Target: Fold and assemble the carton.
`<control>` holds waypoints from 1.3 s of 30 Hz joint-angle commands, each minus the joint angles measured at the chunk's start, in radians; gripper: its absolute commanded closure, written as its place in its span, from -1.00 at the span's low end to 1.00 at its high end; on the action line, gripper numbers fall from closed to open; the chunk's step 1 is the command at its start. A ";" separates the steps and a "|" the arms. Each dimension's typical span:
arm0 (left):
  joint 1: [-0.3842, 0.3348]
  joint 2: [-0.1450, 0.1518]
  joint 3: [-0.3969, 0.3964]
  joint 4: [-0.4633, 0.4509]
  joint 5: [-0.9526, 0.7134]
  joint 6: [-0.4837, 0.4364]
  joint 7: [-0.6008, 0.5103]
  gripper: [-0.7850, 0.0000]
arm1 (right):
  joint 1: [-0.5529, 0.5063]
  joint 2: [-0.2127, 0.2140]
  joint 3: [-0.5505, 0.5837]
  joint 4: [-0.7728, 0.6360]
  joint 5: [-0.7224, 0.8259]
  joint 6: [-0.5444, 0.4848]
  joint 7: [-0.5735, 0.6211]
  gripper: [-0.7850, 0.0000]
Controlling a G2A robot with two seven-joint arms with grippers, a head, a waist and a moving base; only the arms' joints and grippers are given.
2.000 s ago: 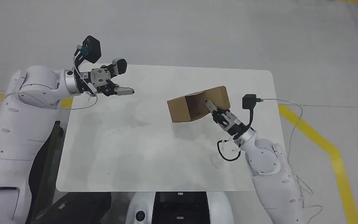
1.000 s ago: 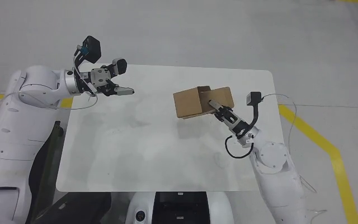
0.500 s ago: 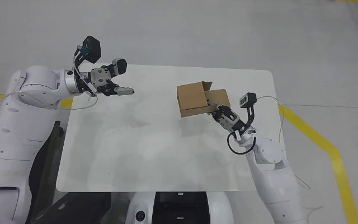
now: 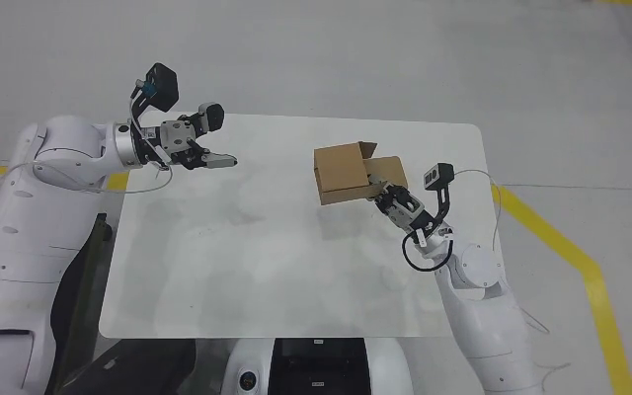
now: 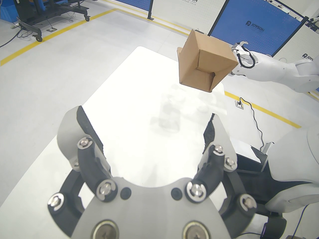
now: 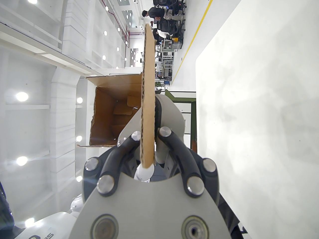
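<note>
A brown cardboard carton (image 4: 344,172) hangs above the right half of the white table (image 4: 247,267). My right gripper (image 4: 379,193) is shut on one of its flaps (image 6: 147,115), seen edge-on between the fingers (image 6: 160,115). The carton's open inside (image 6: 112,115) faces the right wrist camera. In the left wrist view the carton (image 5: 204,63) floats far off, with folded bottom flaps visible. My left gripper (image 4: 219,158) stands open over the table's far left corner, holding nothing, well apart from the carton. Its fingers (image 5: 87,130) are spread wide.
The table's edges (image 4: 109,326) drop to a pale floor with yellow lines (image 4: 583,267). Blue partition panels (image 5: 251,23) stand beyond the table in the left wrist view.
My right gripper has carried the carton a little toward the table's far side and turned it, then nearly settled. The left arm has kept still.
</note>
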State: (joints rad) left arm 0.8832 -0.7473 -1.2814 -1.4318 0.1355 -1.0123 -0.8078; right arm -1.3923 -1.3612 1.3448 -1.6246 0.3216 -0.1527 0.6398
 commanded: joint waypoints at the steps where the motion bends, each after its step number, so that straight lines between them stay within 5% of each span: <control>1: 0.000 0.000 0.000 0.000 0.000 0.000 0.000 -1.00 | 0.000 0.000 0.000 0.000 0.000 0.000 0.000 1.00; 8: 0.015 0.000 0.000 -0.016 0.026 0.024 0.018 -1.00 | 0.001 -0.002 -0.010 0.010 0.044 0.020 -0.026 1.00; 21: 0.122 -0.018 0.059 -0.095 0.487 0.000 0.248 -1.00 | 0.001 -0.003 -0.034 0.027 0.037 0.016 -0.128 1.00; 39: 0.095 -0.043 0.190 -0.134 0.681 0.000 0.606 -1.00 | 0.014 -0.015 -0.154 0.035 -0.015 -0.017 -0.196 1.00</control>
State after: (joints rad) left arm 0.9776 -0.7904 -1.0913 -1.5659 0.8166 -1.0123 -0.2004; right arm -1.3772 -1.3762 1.1920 -1.5883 0.3081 -0.1690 0.4463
